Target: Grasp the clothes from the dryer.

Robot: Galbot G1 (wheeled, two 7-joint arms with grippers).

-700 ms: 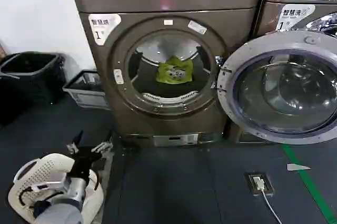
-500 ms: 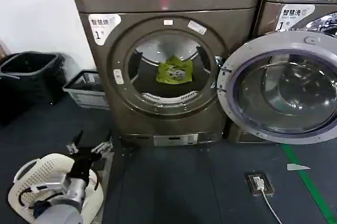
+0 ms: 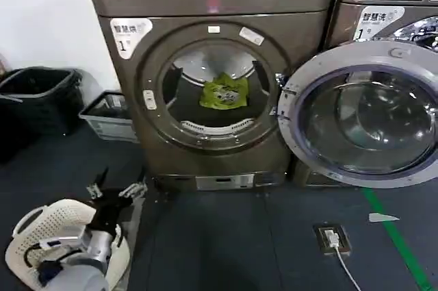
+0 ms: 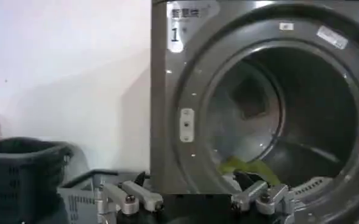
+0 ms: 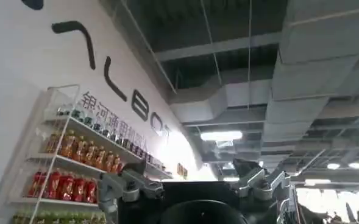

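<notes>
Head view first: clothes [image 3: 224,92] lie inside the dryer [image 3: 212,72] drum, at 2 o'clock from my left gripper [image 3: 116,191], whose jaws stand apart over a white basket [image 3: 41,233]. I should reach straight through the mouth. Left wrist view: sticker reads "1". Right wrist view: right gripper [image 5: 194,182] spread, pointing up.

light: dim, even | glare: ceiling lamp [image 5: 220,136] | shadows: soft | blur: slight

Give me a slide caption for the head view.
Left hand open, low by the basket; clothes inside open dryer.
</notes>
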